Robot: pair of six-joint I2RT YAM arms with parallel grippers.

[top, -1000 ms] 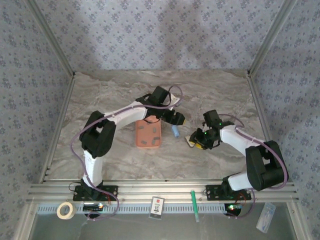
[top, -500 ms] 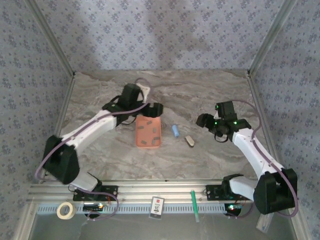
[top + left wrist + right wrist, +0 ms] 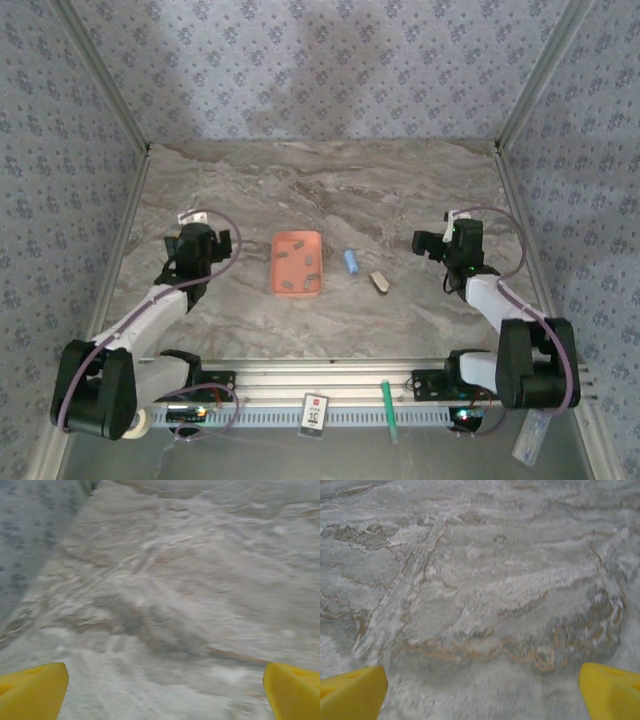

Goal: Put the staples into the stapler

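Note:
The small light-blue stapler [image 3: 351, 262] lies on the marble table just right of the flat orange tray [image 3: 297, 243]. Several short grey staples [image 3: 290, 284] lie in the tray. My left gripper [image 3: 200, 243] is off to the left of the tray, well apart from it. In the left wrist view it [image 3: 165, 690] stands open, with bare marble between its yellow fingertips [image 3: 32, 692]. My right gripper [image 3: 432, 243] is to the right of the stapler, apart from it. The right wrist view shows that gripper [image 3: 482, 692] open over bare marble.
A small beige-grey piece [image 3: 379, 282] lies right of the stapler. On the near rail sit a tape roll [image 3: 130, 420], a card [image 3: 315, 413], a green pen [image 3: 388, 410] and a plastic bag [image 3: 530, 435]. Patterned walls enclose the table on three sides.
Both arms have drawn back from the middle to the table's sides, and both grippers have opened. The stapler and the beige-grey piece stay on the table between them.

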